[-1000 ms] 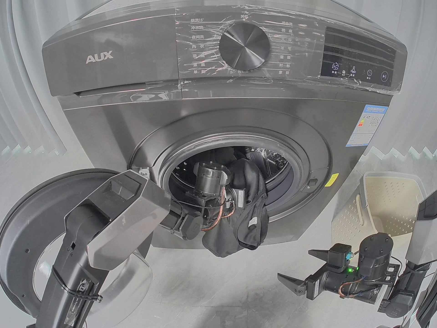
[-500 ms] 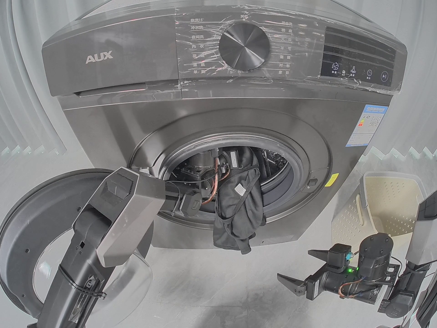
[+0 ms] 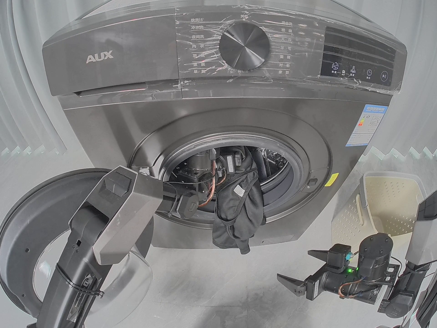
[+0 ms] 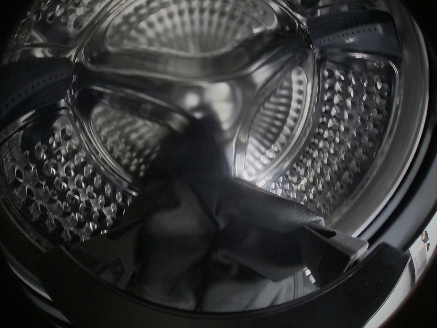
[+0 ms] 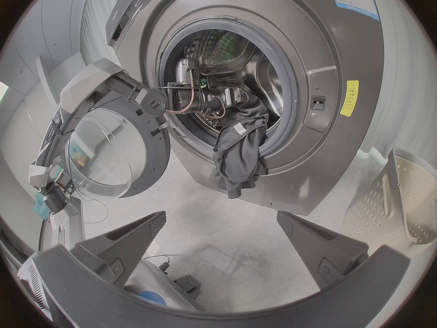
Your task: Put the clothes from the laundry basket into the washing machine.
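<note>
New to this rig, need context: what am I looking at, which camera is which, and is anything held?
It is a two-armed robot facing a washing machine whose door is swung open. The head view looks down from the robot's head; each wrist view rides on one arm. The left pincer is inside the drum, jaws seemingly apart, with a dark garment draped across it and hanging out over the opening's rim. The right pincer hangs low, open and empty, near the laundry basket on the floor.
</note>
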Motion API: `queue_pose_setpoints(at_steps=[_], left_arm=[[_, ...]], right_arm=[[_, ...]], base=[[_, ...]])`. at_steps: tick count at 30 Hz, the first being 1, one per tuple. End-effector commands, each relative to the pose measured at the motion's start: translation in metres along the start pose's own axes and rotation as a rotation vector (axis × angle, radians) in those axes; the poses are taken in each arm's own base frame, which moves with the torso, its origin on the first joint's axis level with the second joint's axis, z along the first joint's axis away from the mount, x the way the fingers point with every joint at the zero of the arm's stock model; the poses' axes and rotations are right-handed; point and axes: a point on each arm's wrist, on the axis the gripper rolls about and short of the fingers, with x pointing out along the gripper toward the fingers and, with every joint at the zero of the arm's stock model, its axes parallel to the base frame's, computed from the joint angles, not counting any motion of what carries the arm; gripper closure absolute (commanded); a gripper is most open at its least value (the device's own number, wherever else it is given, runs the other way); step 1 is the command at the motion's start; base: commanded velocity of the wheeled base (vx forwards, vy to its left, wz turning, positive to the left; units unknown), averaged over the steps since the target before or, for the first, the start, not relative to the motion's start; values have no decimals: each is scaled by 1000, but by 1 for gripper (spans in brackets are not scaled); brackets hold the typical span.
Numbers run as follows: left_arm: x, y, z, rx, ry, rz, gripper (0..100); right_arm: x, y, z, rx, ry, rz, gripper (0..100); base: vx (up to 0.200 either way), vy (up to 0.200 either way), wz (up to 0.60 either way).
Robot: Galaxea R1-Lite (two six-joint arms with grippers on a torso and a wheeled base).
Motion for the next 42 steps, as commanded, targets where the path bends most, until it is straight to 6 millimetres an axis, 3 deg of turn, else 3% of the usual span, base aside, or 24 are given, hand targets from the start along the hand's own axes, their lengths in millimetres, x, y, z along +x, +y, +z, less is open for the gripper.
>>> queue_pose_setpoints(at_steps=[1,7,17,18,22,26,33,42], left_arm=[[-29,-8,-8,34,138,-41,0],[-53,-20,-25,51,256,-144,0],[-43,-12,-60,78,307,-134,0],[-43,-12,-60,78,307,-134,100],[-41,-11,-62,77,304,-130,100],[-35,-13,-50,67,254,-128,100],[-6,-5,-6,21,29,-38,100],[3,2,16,-29,-80,-12,100]], right_arm=[[-2,0,-3,-1,19,-2,0],[-2,0,-3,-2,19,-1,0],[-4,0,-2,-2,11,2,0],[-4,0,-2,-1,11,0,0],[-3,0,-2,-2,11,2,0],[-3,0,-2,-2,13,2,0],[-3,1,-2,-3,13,3,0],[-3,0,-2,-2,13,2,0]], base=[[0,0,0],[0,0,0],[0,0,0],[0,0,0],[0,0,0],[0,0,0],[0,0,0],[0,0,0]])
